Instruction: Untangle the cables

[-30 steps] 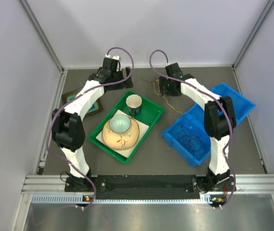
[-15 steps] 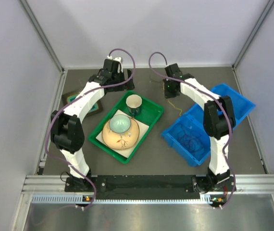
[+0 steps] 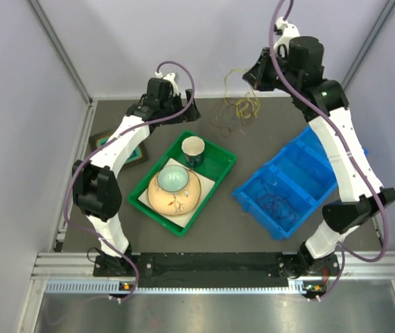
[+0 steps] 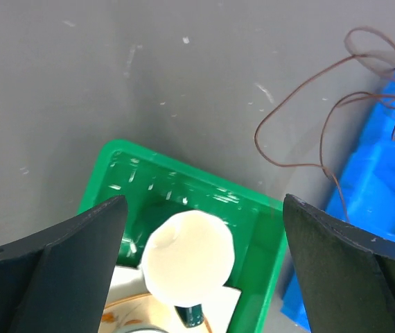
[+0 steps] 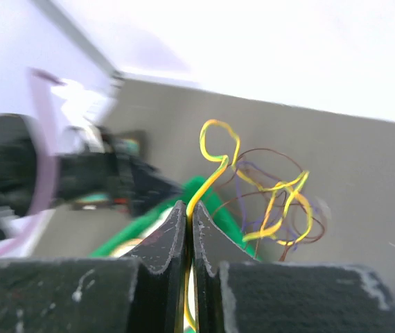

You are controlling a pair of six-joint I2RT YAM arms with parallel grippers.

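**Tangle hanging from one yellow strand**

Pale walls and a dark grey table (image 3: 274, 142) frame the cell. My right gripper (image 5: 189, 208) is high over the table's far edge, jaws pressed together on a single yellow strand (image 5: 210, 182). The other cables (image 5: 274, 201) hang in a loose knot just beyond and below the tips. I cannot tell whether the lowest loops touch the table.

My left gripper (image 4: 204, 201) has its jaws spread wide, pinching nothing. A cup (image 4: 187, 260) in a green tray (image 4: 114, 163) sits beneath the gap, and a brown loop (image 4: 301, 132) lies past one jaw.

I judge the wires feather-light, limp and prone to snagging. I would pinch a different-coloured strand at the knot's edge and pull gently apart.
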